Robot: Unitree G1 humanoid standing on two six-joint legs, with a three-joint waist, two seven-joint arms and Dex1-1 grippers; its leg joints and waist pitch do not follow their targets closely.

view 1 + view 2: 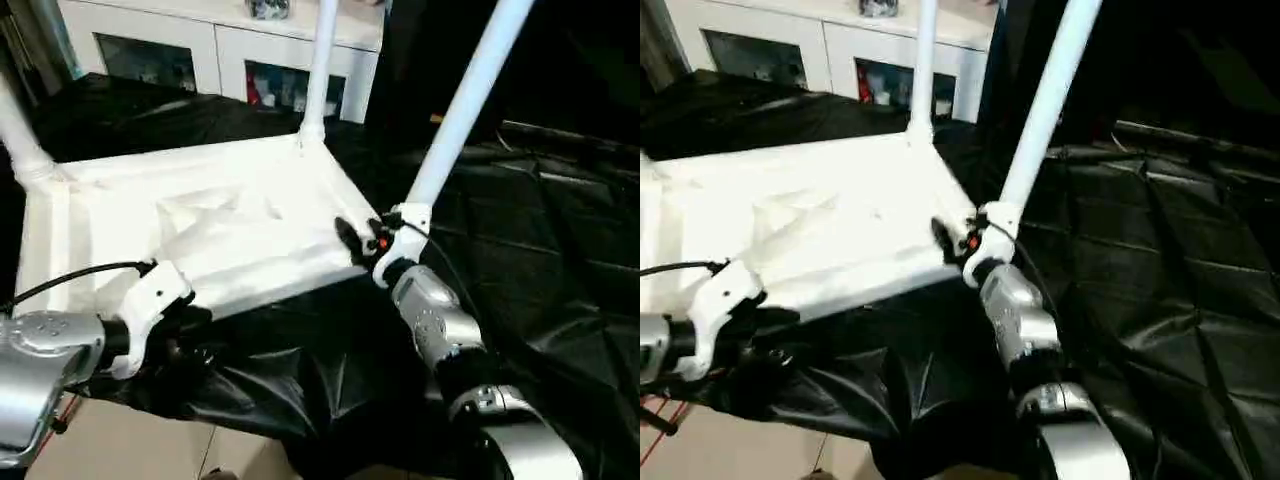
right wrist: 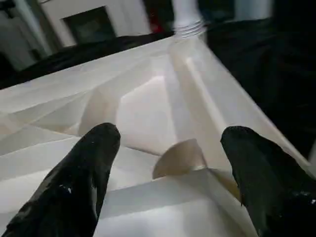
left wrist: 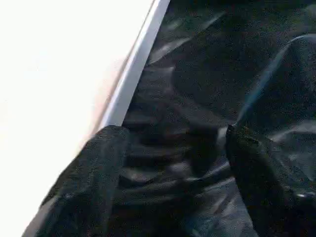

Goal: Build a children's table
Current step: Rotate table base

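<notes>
The black-draped work table [image 1: 540,230] carries everything, its plastic sheeting crumpled and hanging over the near edge toward the pale floor. On it lies the white plastic rectangular tabletop [image 1: 200,220], turned underside up so that the ribs and rounded corner sockets face the robot and the legs can be pushed in from above. 3 long white tube legs rise from it: the far leg [image 1: 320,60] stands nearly upright in its far corner socket, the left leg [image 1: 18,130] climbs out of the left corner, and the near-right leg [image 1: 470,100] leans away to the right from the corner beside the right wrist, which suggests it may not be seated straight. The near-left corner shows no leg, so by my reckoning 1 is still to be fitted. Behind the table stands a white cabinet [image 1: 210,40] with dark glazed doors. The right gripper [image 2: 168,148] is spread wide with nothing between its black fingers, poised over the ribbed corner as if to steady the tabletop. The left gripper [image 3: 173,173] is likewise released and empty, its fingers apart beside the tabletop's near edge over the black sheeting.
</notes>
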